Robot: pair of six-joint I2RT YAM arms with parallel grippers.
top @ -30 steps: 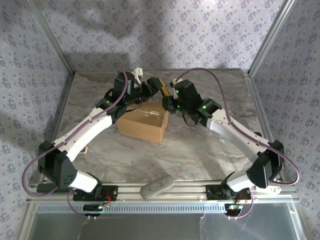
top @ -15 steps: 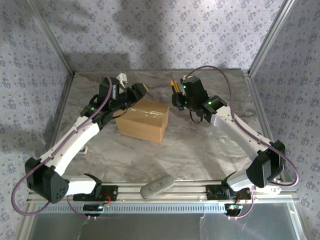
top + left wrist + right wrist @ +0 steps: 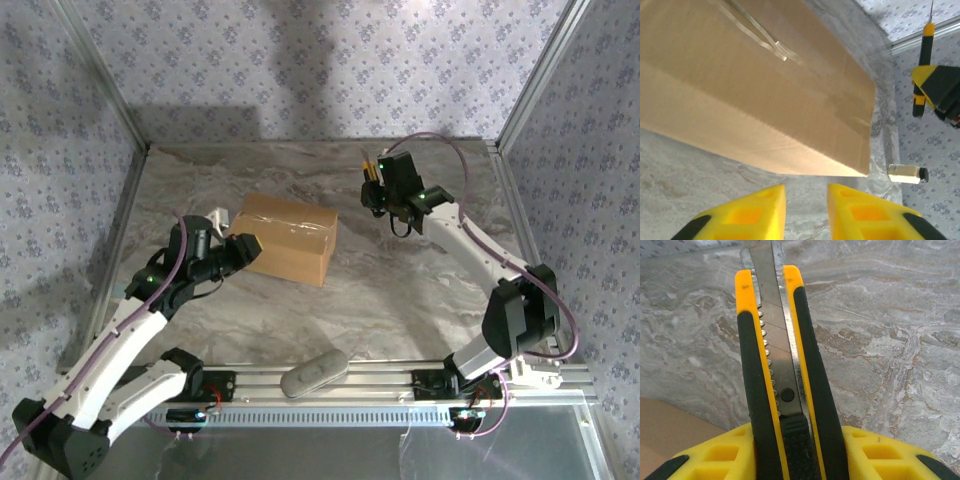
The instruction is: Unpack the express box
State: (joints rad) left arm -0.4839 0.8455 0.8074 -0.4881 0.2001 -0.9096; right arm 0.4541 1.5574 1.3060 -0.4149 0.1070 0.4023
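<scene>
A grey-veined marble tabletop (image 3: 400, 290) lies inside a booth walled with flower-print paper. The left gripper (image 3: 243, 246) is well above the left of the table. In its wrist view its yellow fingers (image 3: 757, 207) stand a narrow gap apart with nothing between them. The express box (image 3: 285, 236) lies directly ahead of those fingertips. From above the gripper looks to be at the box's near-left corner, while the wrist view shows a strip of bare marble between the fingers and the carton's near side (image 3: 755, 85). The box sits closed, left of the table's middle. A line of clear tape (image 3: 760, 35) runs along its top. Past its far corner a small clear vial (image 3: 907, 173) with a dark cap stands on the marble. The right gripper (image 3: 374, 186) is well apart from the box, off its far-right side. It is clamped on a yellow-and-black utility knife (image 3: 785, 365), whose metal blade points away from the wrist. A grey oblong thing (image 3: 313, 373) rests on the rail at the near edge, between the arm bases.
</scene>
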